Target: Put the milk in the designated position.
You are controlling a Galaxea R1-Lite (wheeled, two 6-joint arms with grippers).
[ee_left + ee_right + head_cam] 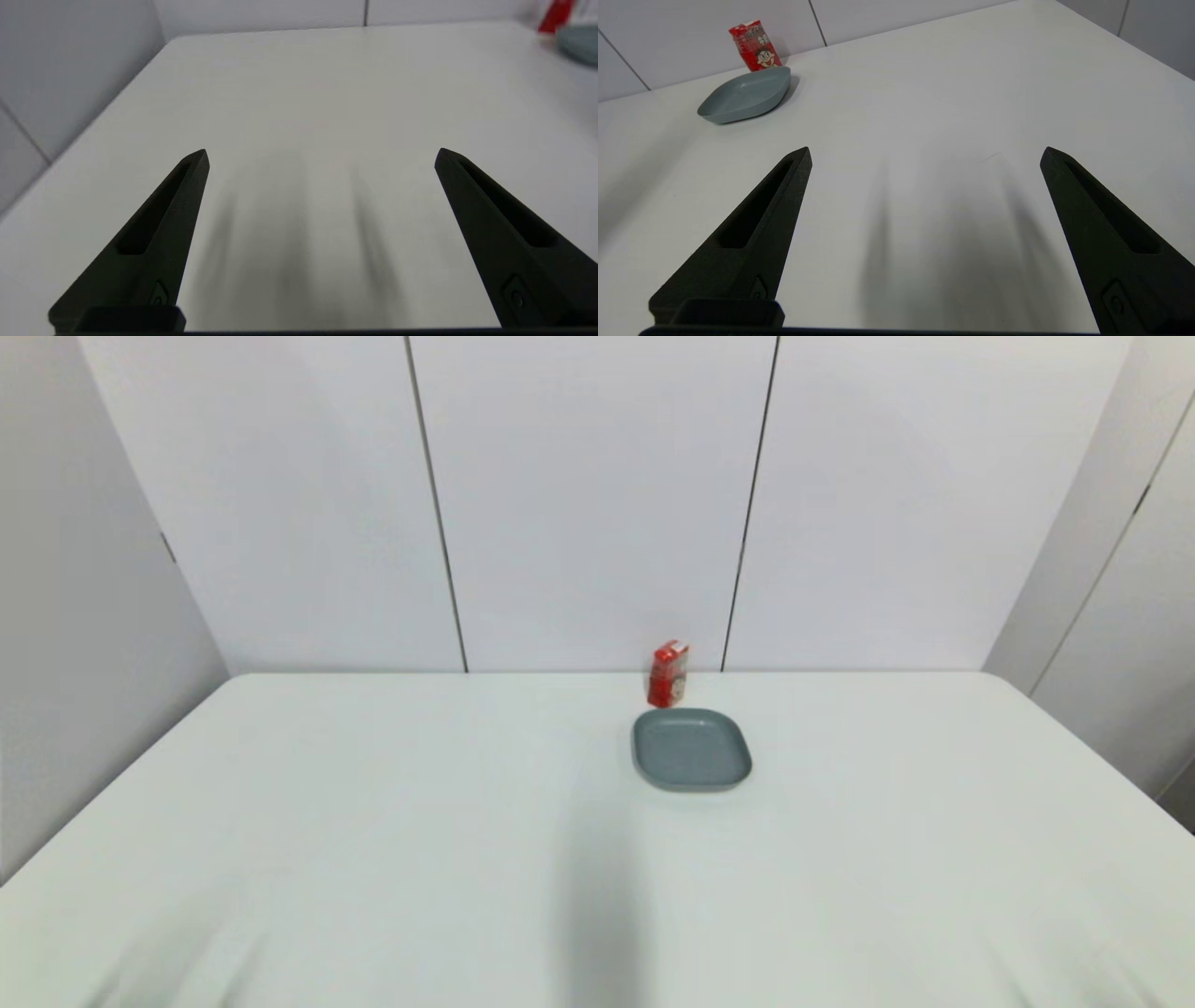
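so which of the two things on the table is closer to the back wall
The milk, the small red carton standing upright near the table's far edge. The grey plate lies just in front of it, nearer the robot, with nothing on it.

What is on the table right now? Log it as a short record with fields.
milk: small red box-shaped carton with cartoon face, upright near the table's far edge
plate: grey rounded-square plate, empty, just in front of the carton
table: white tabletop
left gripper: open, low over bare table, holding nothing
right gripper: open, holding nothing, far from the carton
task state: carton not yet grasped
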